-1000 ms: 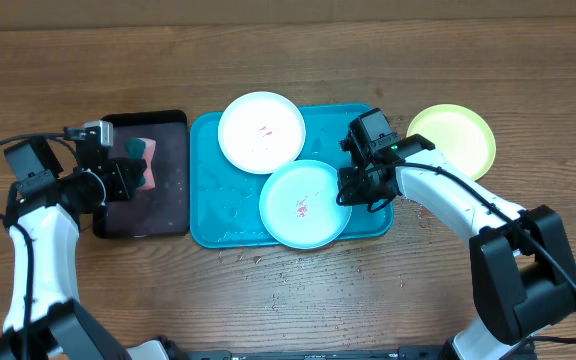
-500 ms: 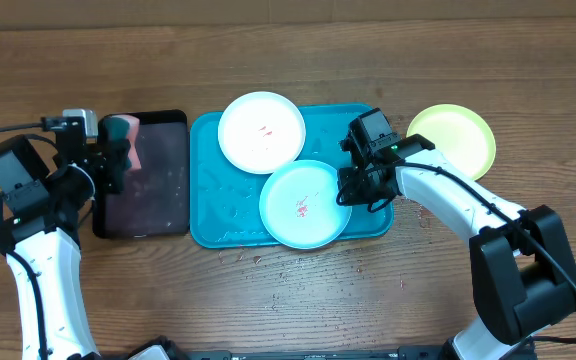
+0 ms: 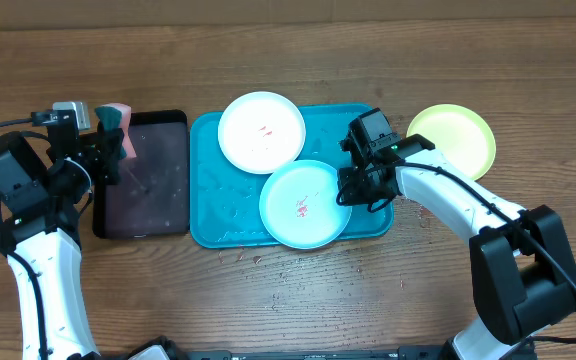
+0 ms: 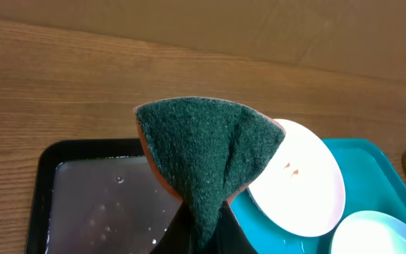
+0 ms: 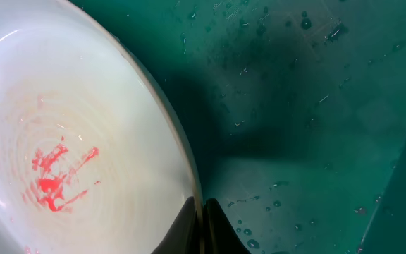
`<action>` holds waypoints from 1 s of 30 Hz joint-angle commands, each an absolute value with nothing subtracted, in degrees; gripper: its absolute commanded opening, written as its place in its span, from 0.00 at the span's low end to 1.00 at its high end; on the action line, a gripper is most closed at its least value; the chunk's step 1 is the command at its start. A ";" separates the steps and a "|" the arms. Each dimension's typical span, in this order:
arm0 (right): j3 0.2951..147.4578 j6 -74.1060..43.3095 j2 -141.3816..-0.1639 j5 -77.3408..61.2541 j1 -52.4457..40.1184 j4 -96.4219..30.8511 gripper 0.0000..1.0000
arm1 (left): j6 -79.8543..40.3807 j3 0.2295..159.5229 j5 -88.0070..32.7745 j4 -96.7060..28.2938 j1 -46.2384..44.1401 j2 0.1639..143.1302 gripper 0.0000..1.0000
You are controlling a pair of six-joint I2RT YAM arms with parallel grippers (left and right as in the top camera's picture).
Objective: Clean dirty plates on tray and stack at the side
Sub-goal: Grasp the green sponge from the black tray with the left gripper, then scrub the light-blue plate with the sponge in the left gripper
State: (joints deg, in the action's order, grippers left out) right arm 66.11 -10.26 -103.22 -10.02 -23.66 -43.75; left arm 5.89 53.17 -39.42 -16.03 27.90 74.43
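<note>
Left jaws pinch the green-faced sponge point(image 4: 203, 159), held up over the back-left corner of the black tray point(image 3: 153, 205). Right jaws clamp the right rim of the light teal plate point(image 3: 303, 205), red-smeared, at the front of the blue tray point(image 3: 208, 205). White plate point(image 3: 261, 132) overlaps the blue tray's back rim. Yellow-green plate point(image 3: 458, 135) sits on the counter point(image 3: 298, 300), right of the blue tray.

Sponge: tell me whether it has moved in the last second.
Yes. Held in the left gripper, the sponge has gone from above the black tray's left half to its far left corner, away from the robot.
</note>
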 commanded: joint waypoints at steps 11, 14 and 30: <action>67.51 -9.76 -101.93 -9.63 -23.55 -43.11 0.04 | 2.35 52.66 -36.69 -17.30 26.20 73.38 0.04; 67.51 -9.74 -101.93 -9.63 -23.55 -42.39 0.04 | 0.62 52.66 -22.55 -22.20 18.83 74.00 0.04; 67.46 -9.54 -104.88 -9.69 -23.55 -42.57 0.04 | -14.09 56.25 -15.75 -22.20 -18.55 84.53 0.04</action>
